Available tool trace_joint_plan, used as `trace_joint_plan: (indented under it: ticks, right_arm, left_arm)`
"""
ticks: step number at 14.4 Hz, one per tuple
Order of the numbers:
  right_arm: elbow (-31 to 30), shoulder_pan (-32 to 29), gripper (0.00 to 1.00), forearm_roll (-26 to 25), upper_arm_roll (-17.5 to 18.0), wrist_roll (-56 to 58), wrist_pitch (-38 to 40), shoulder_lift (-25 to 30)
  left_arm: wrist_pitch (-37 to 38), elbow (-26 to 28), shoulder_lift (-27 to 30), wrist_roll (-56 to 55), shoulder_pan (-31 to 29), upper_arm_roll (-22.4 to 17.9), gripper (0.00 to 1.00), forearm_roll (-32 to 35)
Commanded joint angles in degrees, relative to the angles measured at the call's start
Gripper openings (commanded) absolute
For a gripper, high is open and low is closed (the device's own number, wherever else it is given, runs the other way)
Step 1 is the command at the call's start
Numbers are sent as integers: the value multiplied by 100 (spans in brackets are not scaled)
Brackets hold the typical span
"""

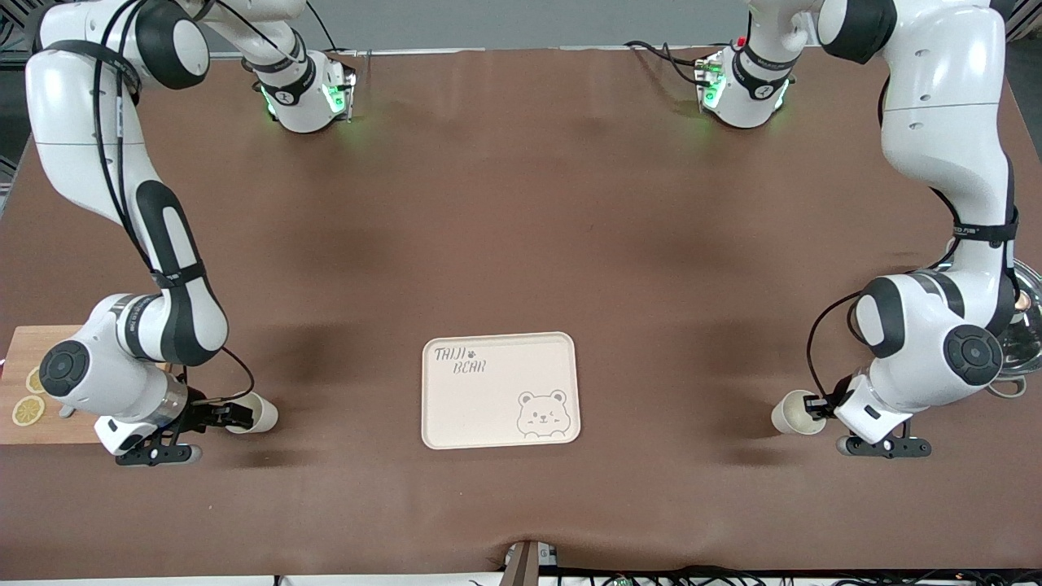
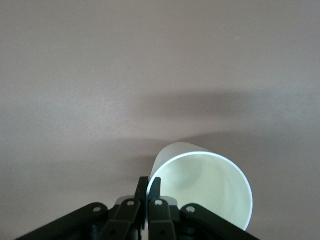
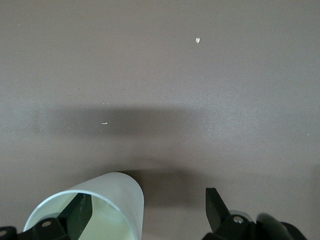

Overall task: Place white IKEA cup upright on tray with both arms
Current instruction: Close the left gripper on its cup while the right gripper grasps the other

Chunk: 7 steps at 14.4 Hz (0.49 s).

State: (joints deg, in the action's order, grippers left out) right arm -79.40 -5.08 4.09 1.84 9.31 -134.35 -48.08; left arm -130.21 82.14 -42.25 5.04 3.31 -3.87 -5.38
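The cream tray with "TAIJI BEAR" lettering lies in the middle of the table, near the front camera. One white cup is upright toward the left arm's end. My left gripper is shut on that cup's rim, one finger inside and one outside; the left wrist view shows the gripper and the cup. A second white cup stands upright toward the right arm's end. My right gripper is open, with one finger inside this cup's mouth; the right wrist view shows the gripper and the cup.
A wooden cutting board with lemon slices lies at the right arm's end, beside the right gripper. A metal bowl sits at the left arm's end, partly hidden by the left arm. Brown cloth covers the table.
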Motion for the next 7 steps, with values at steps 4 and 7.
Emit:
trace_joint_plan:
  ticks: [4,7]
  right_arm:
    - [127,-11,84,-13,27,27,32,-61]
    - [127,-2,46,-5,27,18,58,-61]
  left_arm:
    - [170,47,225,-538,353,141,0,-68]
    - [347,39,314,-1249,713,149,0,-59]
